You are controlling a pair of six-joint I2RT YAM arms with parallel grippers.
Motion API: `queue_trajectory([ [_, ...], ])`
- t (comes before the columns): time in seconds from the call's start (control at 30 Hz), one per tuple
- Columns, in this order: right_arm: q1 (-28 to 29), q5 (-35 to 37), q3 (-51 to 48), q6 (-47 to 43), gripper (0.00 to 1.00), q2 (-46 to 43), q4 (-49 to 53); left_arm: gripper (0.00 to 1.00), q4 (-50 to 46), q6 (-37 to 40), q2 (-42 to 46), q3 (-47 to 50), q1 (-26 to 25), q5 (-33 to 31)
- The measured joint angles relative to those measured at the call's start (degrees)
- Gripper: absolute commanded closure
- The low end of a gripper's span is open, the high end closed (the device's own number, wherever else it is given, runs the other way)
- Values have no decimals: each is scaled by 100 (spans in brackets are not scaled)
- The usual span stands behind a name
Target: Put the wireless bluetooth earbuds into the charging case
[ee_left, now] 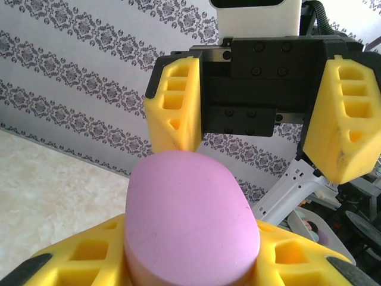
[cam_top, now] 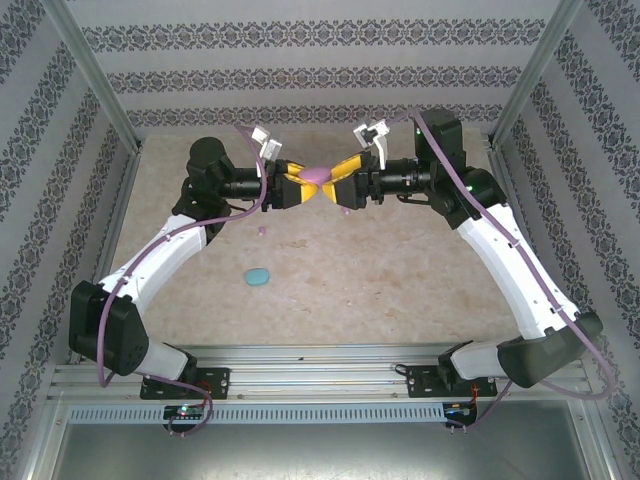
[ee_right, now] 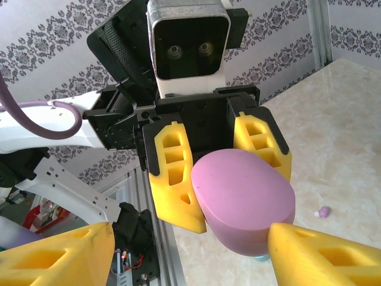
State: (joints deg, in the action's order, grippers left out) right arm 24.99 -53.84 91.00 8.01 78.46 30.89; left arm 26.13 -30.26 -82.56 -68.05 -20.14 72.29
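A pink-purple oval charging case [cam_top: 318, 175] is held in the air at the back middle of the table. My left gripper [cam_top: 300, 185] is shut on it, its yellow fingers [ee_left: 77, 262] pressing both sides of the case [ee_left: 190, 220]. My right gripper [cam_top: 338, 190] faces it from the other side, open, with its fingers [ee_right: 324, 256] spread wider than the case [ee_right: 244, 202]; one tip is close to the case's edge. A tiny pink-purple earbud [cam_top: 262, 231] lies on the table below, and it is also in the right wrist view as the earbud [ee_right: 324, 211].
A cyan oval case [cam_top: 258, 276] lies on the beige tabletop [cam_top: 400, 290] left of centre. Patterned walls and metal frame posts [cam_top: 95, 75] enclose the back and sides. The aluminium rail [cam_top: 320, 375] with both arm bases runs along the near edge.
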Motion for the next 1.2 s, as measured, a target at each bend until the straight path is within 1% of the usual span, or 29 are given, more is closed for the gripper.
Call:
queue_trajectory([
  [0.2,2,44,-42,-125,28,13,-2,89,-170,0,22,-4,7,15],
  [0.43,2,199,-221,-186,27,15,-74,89,-181,0,79,-13,-17,234],
  [0.7,2,186,-229,-181,29,35,-197,89,-173,-24,98,-13,-17,282],
  [0.9,42,24,-229,-179,36,236,-302,89,-144,-133,98,-13,-50,358],
  [1.2,39,-310,-225,79,55,282,-485,90,-129,-219,98,-13,-42,354],
])
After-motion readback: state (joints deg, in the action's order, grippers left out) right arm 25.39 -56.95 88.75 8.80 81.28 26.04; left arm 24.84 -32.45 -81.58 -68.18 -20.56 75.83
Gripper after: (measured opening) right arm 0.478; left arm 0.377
